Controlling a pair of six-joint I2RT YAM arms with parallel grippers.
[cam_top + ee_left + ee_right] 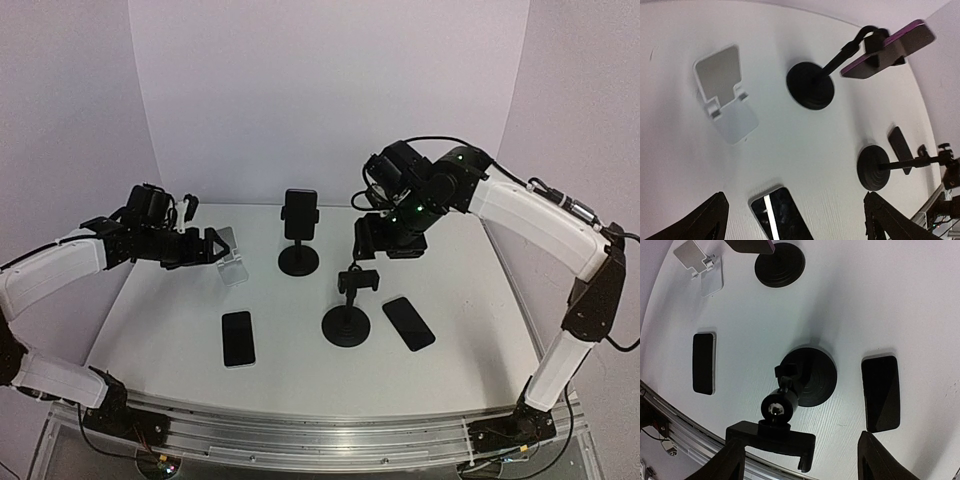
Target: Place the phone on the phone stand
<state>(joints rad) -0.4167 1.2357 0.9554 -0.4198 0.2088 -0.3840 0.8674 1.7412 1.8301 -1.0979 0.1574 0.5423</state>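
Note:
Two black phones lie flat on the white table: one at the front left [238,338] and one at the front right [408,322]. An empty black clamp stand [347,300] stands between them. My right gripper [385,235] hovers open and empty above and behind that stand. In the right wrist view the stand's clamp [772,437] lies between my fingertips [880,460], with the right phone [881,392] beside its base. My left gripper [205,245] is open and empty beside a white folding stand [232,258]. The left wrist view shows the left phone [782,215] between the open fingers [705,222].
A second black stand [298,262] at the back centre holds a phone [299,213] in its clamp; it also shows in the left wrist view [887,47]. A metal rail [300,440] runs along the near table edge. White walls enclose the back and sides.

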